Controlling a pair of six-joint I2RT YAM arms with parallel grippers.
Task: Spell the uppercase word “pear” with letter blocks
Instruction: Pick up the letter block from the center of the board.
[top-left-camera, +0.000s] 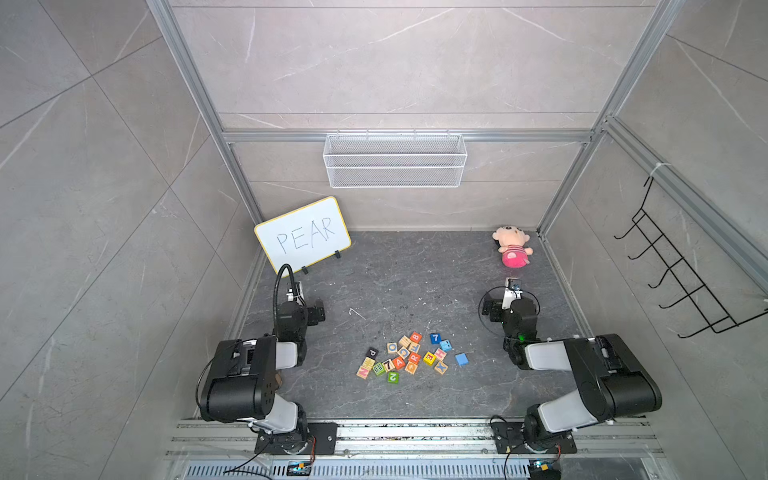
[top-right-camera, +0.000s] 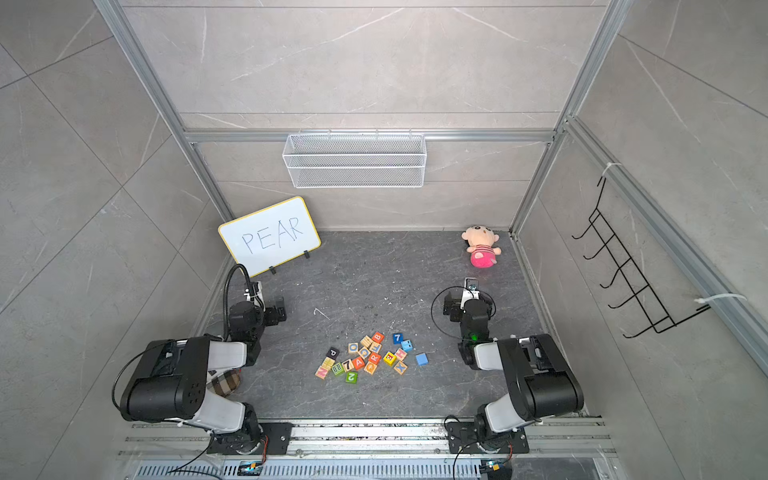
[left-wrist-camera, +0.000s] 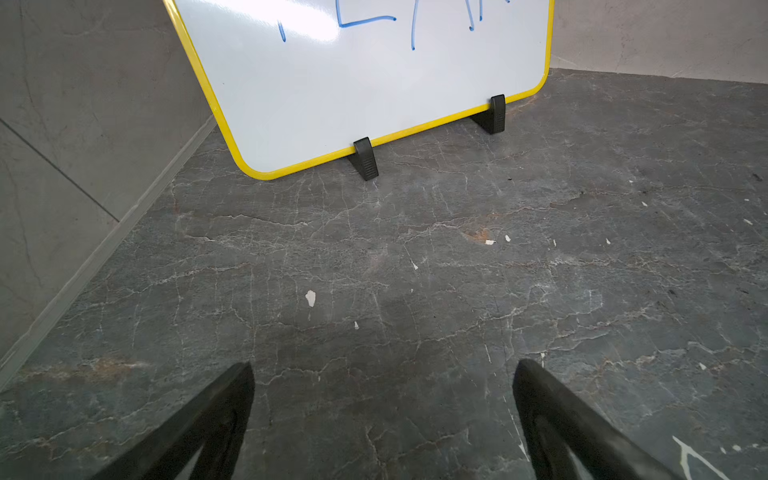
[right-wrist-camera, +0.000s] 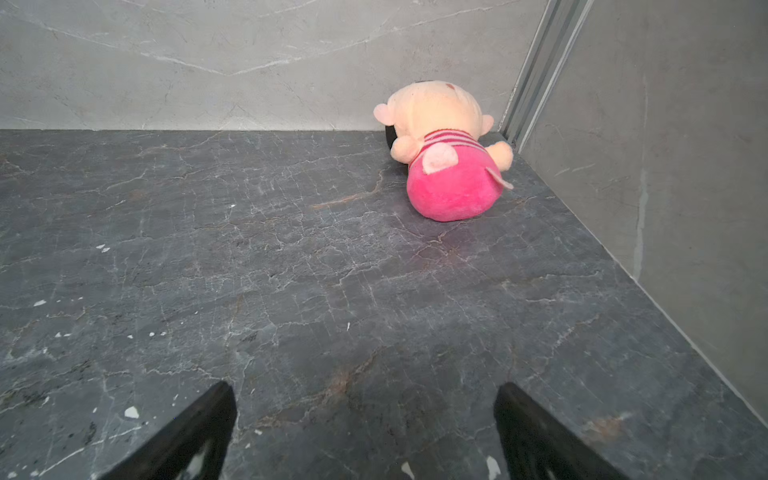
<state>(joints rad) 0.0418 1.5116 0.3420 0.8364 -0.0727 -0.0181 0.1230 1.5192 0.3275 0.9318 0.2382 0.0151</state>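
The yellow-rimmed whiteboard (top-left-camera: 302, 235), at the upper left of the desk (top-left-camera: 415, 270), reads "PEAR". The letter blocks (top-right-camera: 374, 358) lie loose in a jumble at lower centre in both top views, and the jumble stretches left to right. The black P (top-left-camera: 372, 353) sits on the left fringe. The orange-red A (top-left-camera: 399, 363) and R (top-left-camera: 414, 357) lie side by side mid-heap, with the yellow E (top-left-camera: 429, 358) just right of R. Their letters face up at mixed angles. Bare desk spreads above the heap up to the whiteboard. The left pincer (left-wrist-camera: 383, 368) and right pincer (right-wrist-camera: 363, 390) gape released, grasping nothing, well apart from the blocks. A plush toy (right-wrist-camera: 449, 158) lies in the upper right corner.
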